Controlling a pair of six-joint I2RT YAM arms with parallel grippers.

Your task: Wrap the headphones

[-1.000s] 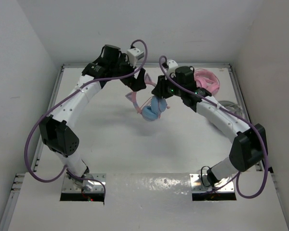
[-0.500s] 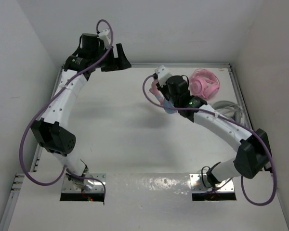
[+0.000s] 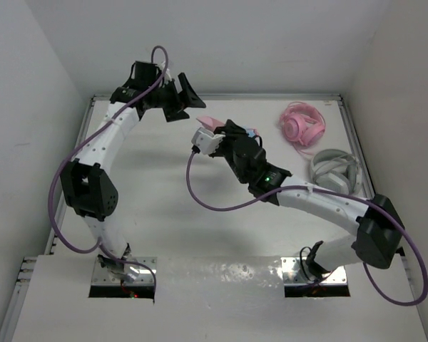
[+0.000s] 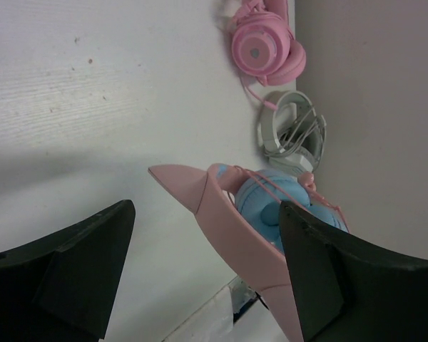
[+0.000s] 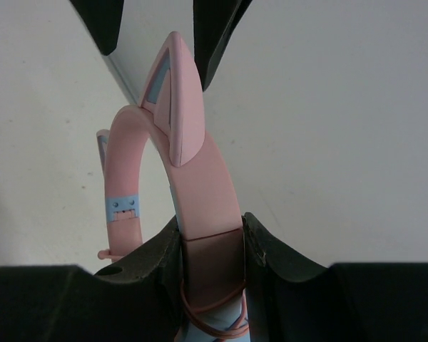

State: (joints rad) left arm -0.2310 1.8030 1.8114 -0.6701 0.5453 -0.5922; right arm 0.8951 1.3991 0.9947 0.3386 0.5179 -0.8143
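**Left arm.** The arm rises from its base at the lower left of the top view and bends at the elbow near the left edge. The forearm runs to the upper left, and the wrist turns right. The left gripper [image 3: 185, 101] is spread wide and holds nothing. It hangs above the table [image 3: 164, 185], apart from the headphones [image 4: 260, 199].

**Right arm.** The arm folds at the elbow on the lower right. The forearm stretches up and left to the centre of the top view. The right gripper [image 5: 212, 242] pinches the pink headband just below a cat ear.

**Headphones.** They are lifted off the table near the frame centre. In the left wrist view, the cable [image 4: 271, 184] crosses the blue cup.

**Other items.** The pink headphones [image 3: 303, 125] and white headphones [image 3: 335, 169] lie at the right.
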